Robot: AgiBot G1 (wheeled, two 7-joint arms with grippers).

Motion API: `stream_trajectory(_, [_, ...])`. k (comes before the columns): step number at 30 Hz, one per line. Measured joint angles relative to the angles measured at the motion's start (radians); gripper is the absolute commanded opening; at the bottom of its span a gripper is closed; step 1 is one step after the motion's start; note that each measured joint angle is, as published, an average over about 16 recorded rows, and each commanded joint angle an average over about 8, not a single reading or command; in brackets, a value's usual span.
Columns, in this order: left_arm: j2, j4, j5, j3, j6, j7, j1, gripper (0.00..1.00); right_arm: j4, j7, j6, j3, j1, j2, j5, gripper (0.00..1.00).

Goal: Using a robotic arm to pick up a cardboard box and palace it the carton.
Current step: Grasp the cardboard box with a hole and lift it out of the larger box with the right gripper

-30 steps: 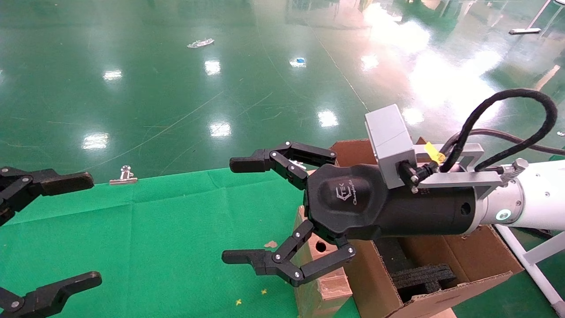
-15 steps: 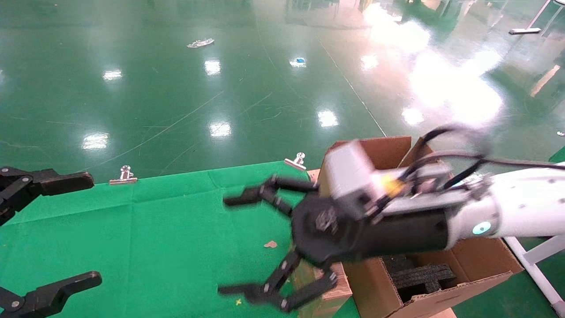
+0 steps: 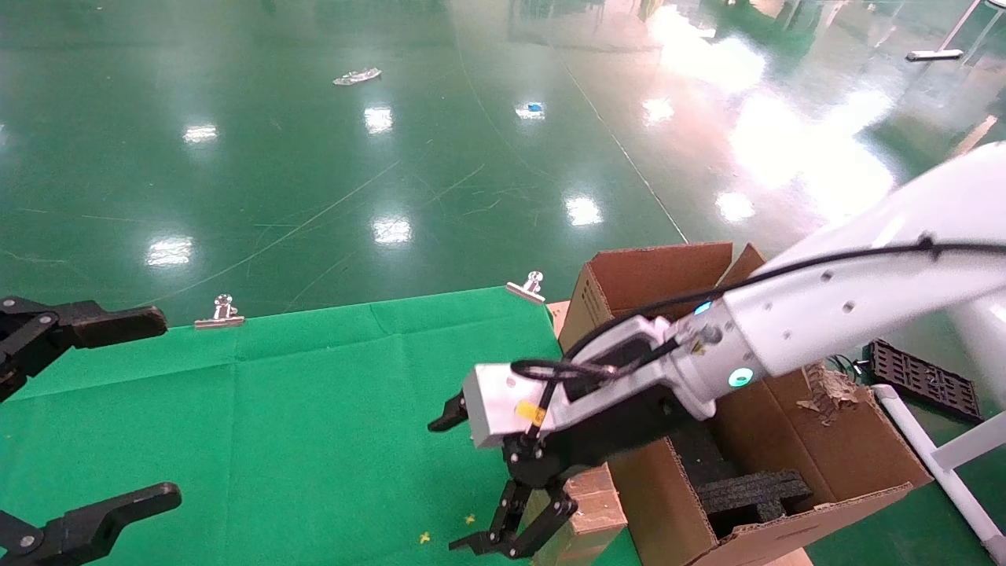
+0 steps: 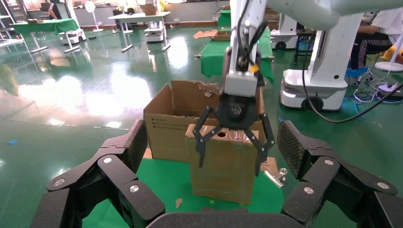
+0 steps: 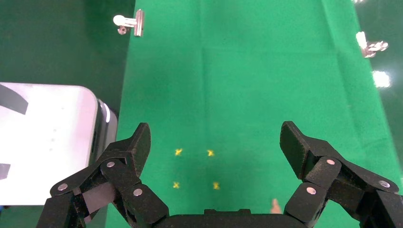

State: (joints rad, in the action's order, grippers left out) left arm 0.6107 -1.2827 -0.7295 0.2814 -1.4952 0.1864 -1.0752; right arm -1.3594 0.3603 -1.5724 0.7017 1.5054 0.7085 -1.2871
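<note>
Brown and worn, the cardboard box (image 4: 221, 164) stands on end on the green-clothed tabletop (image 3: 259, 409), pressed against the side wall of the carton (image 3: 794, 464), and the right pincer (image 4: 234, 142) of the robotic arm (image 3: 833, 314) slants down past the box, its fingertips over the cloth in front of it, with its jaws spread wide and nothing between them. From the left wrist camera the two black fingers (image 4: 201, 142) hang in front of the box's near face, below its top, with the round hole (image 4: 220, 135) between them.

The risks, as I judge them, come from how tight that spot is. The box is tall and standing free, so a finger that lands on the top edge instead of sliding past it could tip it over, or shove it along the cloth. The carton wall sits just beside the pincer, so the finger on that side may catch the corrugated edge or a torn flap. The cardboard looks soft and taped, so a squeeze near the rim may cave it in and let it slip on the lift over the wall.

The left pincer (image 3: 82, 417) waits well off to the side, spread and empty
</note>
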Motion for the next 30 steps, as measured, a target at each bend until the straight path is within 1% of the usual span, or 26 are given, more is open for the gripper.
stream_trajectory(8, [0.0,0.0,0.0,0.001,0.0,0.0,0.0,1.0,0.0,0.036,-0.01,0.173,0.223,-0.038,-0.027,1.0])
stream_trajectory(15, [0.0,0.0,0.001,0.001,0.0,-0.001,0.0,1.0,-0.001,0.067,-0.012,0.367,0.388,-0.048,-0.068,1.0])
stream_trajectory(24, [-0.001,0.0,0.001,0.002,0.001,-0.001,0.0,1.0,-0.001,0.123,-0.008,0.618,0.542,-0.005,-0.086,1.0])
stream_trajectory(30, [-0.001,0.0,0.002,0.002,0.001,-0.001,0.0,1.0,-0.001,0.18,-0.003,0.755,0.619,0.046,-0.075,1.0])
